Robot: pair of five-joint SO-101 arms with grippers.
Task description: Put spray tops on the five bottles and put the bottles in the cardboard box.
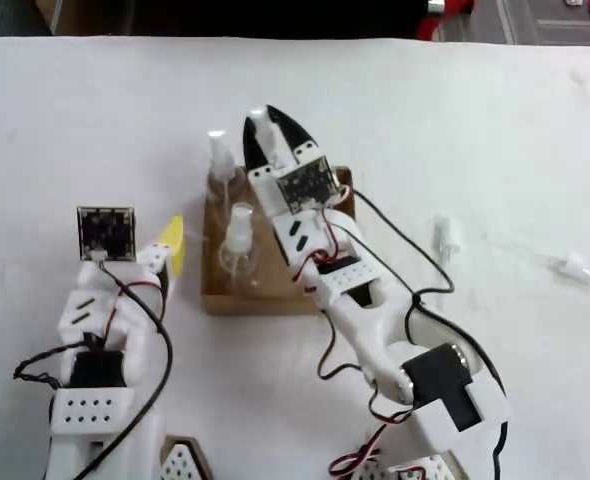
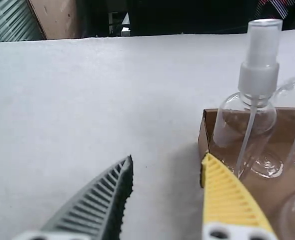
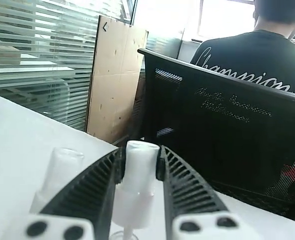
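My right fingers (image 3: 180, 185) are narrow, clamped on the cap of a white spray top (image 3: 137, 170) at the centre of the right wrist view. In the high view this is upper centre, over the far edge of the cardboard box (image 1: 225, 300). I cannot tell whether a bottle hangs under it. My left fingers (image 2: 110, 195) are wide and hold nothing, low in their frame, just beside the box's left wall.

Two capped bottles (image 1: 239, 245) stand in the left part of the box. Two loose spray tops (image 1: 447, 237) lie on the bench (image 1: 95, 120) at middle right, well apart from the box.

I judge the bottles to be light, thin, clear plastic that is smooth and slippery and tips at a nudge. The belly would likely give under a squeeze, so the stiff neck or collar is the better place to hold. The tops look hard and slick, and their thin dip tube (image 2: 247, 135) looks bendy, so I would pinch the cap squarely and keep the tube plumb.
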